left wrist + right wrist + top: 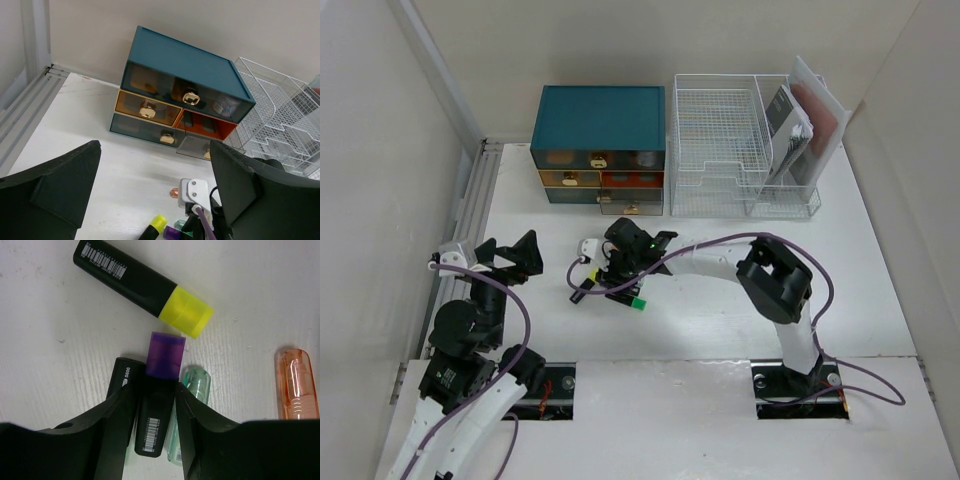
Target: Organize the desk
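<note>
**Spotter:** Right pincer, state?

**Me:** My right pincer (153, 390) is part open around the purple-capped highlighter (157, 402), one finger beside each flank of its black barrel. It is still lying flat, not lifted.

**Spotter:** Axis?

**Me:** The barrel runs in line with my fingers, with the cap sticking out past the tips. So no turning of the wrist is needed to take hold.

**Spotter:** Where, off the teal drawer box (600, 145)?

**Me:** In front of it and apart from it, on the white tabletop (720, 320) that spreads out from the box's foot toward my bases. Crowding the target are a yellow-capped highlighter (142, 287) just beyond the purple cap, a green clear pen (196, 382) touching my right finger, and an orange clear pen (296, 385) further off.

**Spotter:** Left side?

**Me:** My left pincer (505, 258) is spread wide and empty, in front of the box's left corner. The right arm is the nearer one.

**Spotter:** Next?

**Me:** My guess is grip and lift, then carry boxward. The lower right drawer (200, 145) stands ajar. The risk is dragging the green pen along.
</note>
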You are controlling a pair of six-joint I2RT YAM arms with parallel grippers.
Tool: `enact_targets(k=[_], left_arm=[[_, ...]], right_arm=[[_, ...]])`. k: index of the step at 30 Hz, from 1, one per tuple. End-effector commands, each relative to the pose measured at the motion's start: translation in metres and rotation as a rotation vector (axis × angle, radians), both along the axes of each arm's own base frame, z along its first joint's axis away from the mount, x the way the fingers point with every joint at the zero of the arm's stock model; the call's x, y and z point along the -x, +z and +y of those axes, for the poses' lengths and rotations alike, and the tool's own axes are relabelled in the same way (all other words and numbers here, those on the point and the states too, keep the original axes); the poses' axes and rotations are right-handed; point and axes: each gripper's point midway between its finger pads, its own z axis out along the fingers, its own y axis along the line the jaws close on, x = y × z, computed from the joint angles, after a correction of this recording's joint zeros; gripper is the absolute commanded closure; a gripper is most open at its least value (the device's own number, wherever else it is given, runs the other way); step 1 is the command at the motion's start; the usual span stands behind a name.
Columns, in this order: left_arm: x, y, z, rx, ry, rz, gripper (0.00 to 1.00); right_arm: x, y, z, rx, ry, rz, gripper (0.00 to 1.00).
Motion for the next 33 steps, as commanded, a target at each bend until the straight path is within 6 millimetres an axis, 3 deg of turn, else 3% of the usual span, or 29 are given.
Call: enact_targets(k=[1, 14, 15, 16, 18, 19, 21, 24, 25, 29, 33], left_arm=[[0.002, 0.006, 0.000, -0.007, -0.007, -0.027, 0.11], [0.003, 0.003, 0.000, -0.006, -0.007, -0.028, 0.11], [0.003, 0.003, 0.000, -0.006, -0.007, -0.028, 0.11], [0.003, 0.003, 0.000, -0.006, -0.007, -0.028, 0.11], [0.003, 0.003, 0.000, -0.006, -0.007, -0.028, 0.11], [0.003, 0.003, 0.000, -0.006, -0.007, -0.028, 0.11], [0.003, 0.003, 0.000, -0.006, -0.007, -0.028, 0.11], [0.003, 0.003, 0.000, -0.006, -0.007, -0.028, 0.11], [0.003, 0.003, 0.000, -0.006, -0.007, -0.028, 0.11], [0.001, 0.002, -0.002, -0.012, -0.016, -0.021, 0.11], [-0.003, -0.001, -0.006, -0.023, -0.026, -0.004, 0.11]], right_arm=[[-0.011, -0.010, 0.002, 0.030, -0.046, -0.023, 0.55], [-0.023, -0.021, -0.003, 0.071, -0.108, -0.056, 0.57], [-0.023, -0.021, -0.003, 0.071, -0.108, -0.056, 0.60], [-0.022, -0.021, -0.002, 0.067, -0.103, -0.050, 0.76], [-0.021, -0.017, 0.002, 0.052, -0.086, -0.049, 0.91], [-0.020, -0.002, 0.006, 0.017, -0.062, -0.057, 0.98], [-0.019, 0.019, 0.011, -0.025, -0.039, -0.068, 0.99], [-0.021, 0.068, 0.018, -0.107, -0.011, -0.130, 0.99], [-0.026, 0.092, 0.018, -0.144, -0.017, -0.184, 0.99], [-0.051, 0.149, 0.010, -0.204, -0.095, -0.368, 0.99], [-0.078, 0.186, -0.011, -0.214, -0.221, -0.515, 0.99]])
